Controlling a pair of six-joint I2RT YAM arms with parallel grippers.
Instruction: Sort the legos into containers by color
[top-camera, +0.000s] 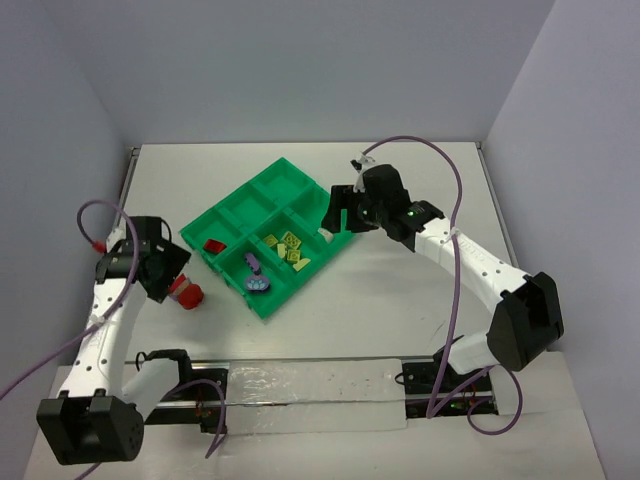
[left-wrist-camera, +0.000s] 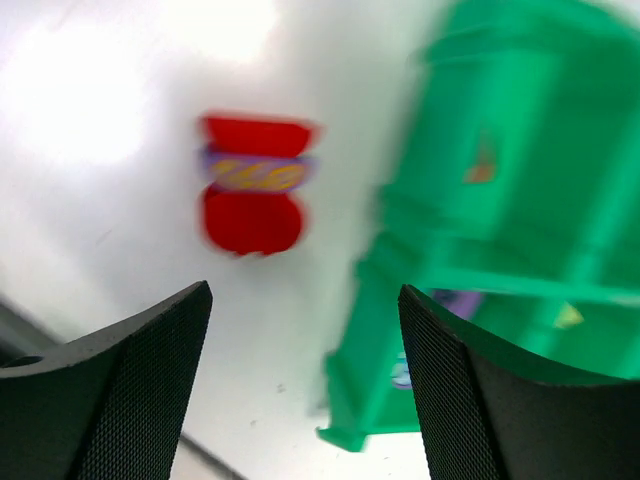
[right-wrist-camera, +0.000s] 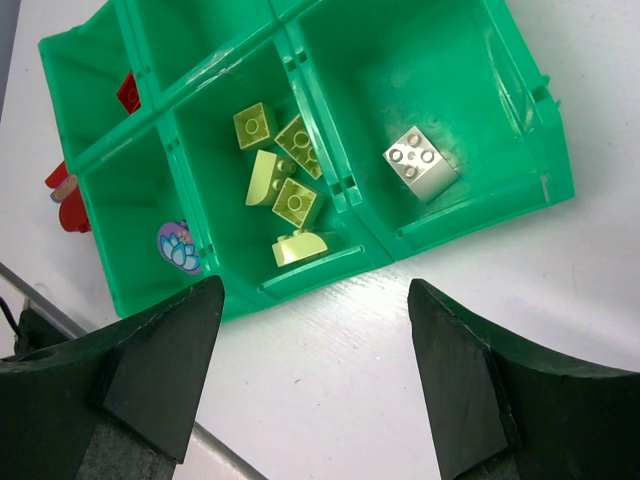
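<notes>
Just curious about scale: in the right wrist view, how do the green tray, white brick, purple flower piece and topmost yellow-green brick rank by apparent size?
1. green tray
2. white brick
3. purple flower piece and topmost yellow-green brick: these look about alike, so unranked.

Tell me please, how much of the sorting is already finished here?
Mostly done: yellow-green bricks share one bin of the tray; the white brick, the purple piece and a red brick each have their own. In hand: nothing; the left gripper and right gripper are open and empty. Remaining: the red stack on the table beside the tray.
</notes>
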